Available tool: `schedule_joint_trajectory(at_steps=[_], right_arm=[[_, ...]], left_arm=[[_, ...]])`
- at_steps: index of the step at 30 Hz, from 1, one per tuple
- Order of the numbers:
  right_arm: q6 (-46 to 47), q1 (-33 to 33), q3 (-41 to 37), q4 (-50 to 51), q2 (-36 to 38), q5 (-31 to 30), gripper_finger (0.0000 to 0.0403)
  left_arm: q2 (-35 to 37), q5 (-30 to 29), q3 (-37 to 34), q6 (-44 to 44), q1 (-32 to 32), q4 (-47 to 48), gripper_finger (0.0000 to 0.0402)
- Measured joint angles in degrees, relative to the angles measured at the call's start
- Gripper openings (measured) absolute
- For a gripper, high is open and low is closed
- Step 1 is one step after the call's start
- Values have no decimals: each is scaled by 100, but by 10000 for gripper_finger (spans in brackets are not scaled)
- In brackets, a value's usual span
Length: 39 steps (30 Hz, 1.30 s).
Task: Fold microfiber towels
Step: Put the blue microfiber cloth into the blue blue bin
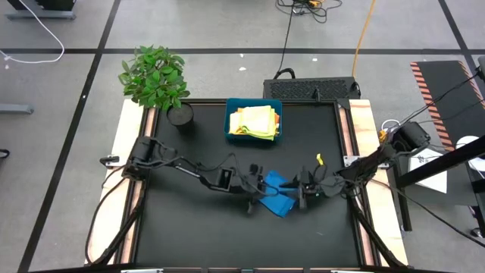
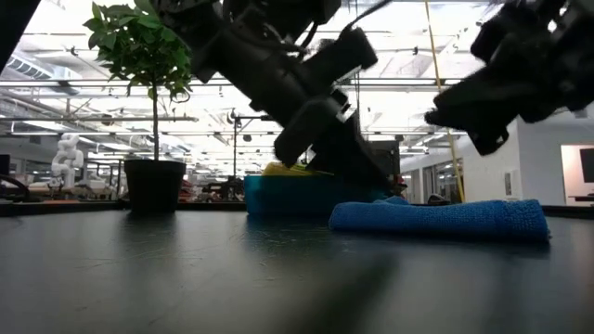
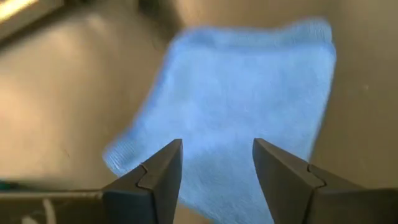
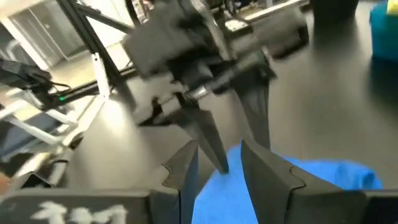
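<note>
Blue towel: (image 1: 276, 193) lies folded and flat on the black table (image 1: 189, 235), around the middle, a little toward the front edge and the right side. In the low view (image 2: 445, 219) it is a low thick pad resting on the table.
Left gripper: (image 1: 256, 191) is at the towel's left edge. In its wrist view (image 3: 216, 168) the two fingers (image 3: 163, 177) stand apart over the towel (image 3: 249, 106), with blue cloth showing in the gap; nothing is clamped between them.
Right gripper: (image 1: 303, 193) is at the towel's right edge, facing the left gripper across the cloth. In its wrist view (image 4: 219, 168) the fingers (image 4: 264, 171) stand a little apart above the towel (image 4: 298, 186); whether they pinch any cloth cannot be told.
Low view: the left gripper (image 2: 367, 176) slants down to the towel's near end; the right arm (image 2: 510, 79) hangs above the towel, clear of it.
Tray: (image 1: 232, 121) a teal tray sits near the back edge of the table, about the middle.
Other towels: (image 1: 255, 121) a pile in yellow, lime green and orange lies inside the tray.
Plant: (image 1: 155, 76) a potted plant stands at the back left corner of the table.
</note>
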State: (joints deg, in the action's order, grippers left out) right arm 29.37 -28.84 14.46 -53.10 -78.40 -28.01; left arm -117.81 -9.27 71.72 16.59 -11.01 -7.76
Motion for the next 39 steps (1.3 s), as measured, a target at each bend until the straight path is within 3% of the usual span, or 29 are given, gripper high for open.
schedule_joint_trajectory(at_steps=[9, 14, 18, 20, 26, 29, 33, 39], right_arm=[[75, -672, 818, 972, -643, -742, 116], [826, -757, 869, 972, -993, -794, 116], [1219, -840, 1063, 976, -1136, -792, 116], [1061, -869, 1292, 1029, -1131, -793, 116], [62, -894, 2371, 1783, -1058, -637, 116], [-121, -884, 2681, 2444, -1061, -655, 116], [417, -881, 2829, 3115, -1212, -969, 116], [390, -964, 3258, 3414, -1983, -896, 116]], left_arm=[[-21, -65, -1, -104, -425, 424, 200], [187, -906, 99, 278, -771, 490, 200], [459, -1196, 129, 169, -1063, 693, 200], [626, -1275, 109, 241, -1261, 1313, 200], [1398, -2595, 59, -11, -1913, 2380, 200], [1572, -2608, -144, -340, -1974, 2476, 200], [1598, -2252, -589, -1012, -1939, 2259, 200], [1470, -2024, -1798, -1367, -2059, 787, 200]])
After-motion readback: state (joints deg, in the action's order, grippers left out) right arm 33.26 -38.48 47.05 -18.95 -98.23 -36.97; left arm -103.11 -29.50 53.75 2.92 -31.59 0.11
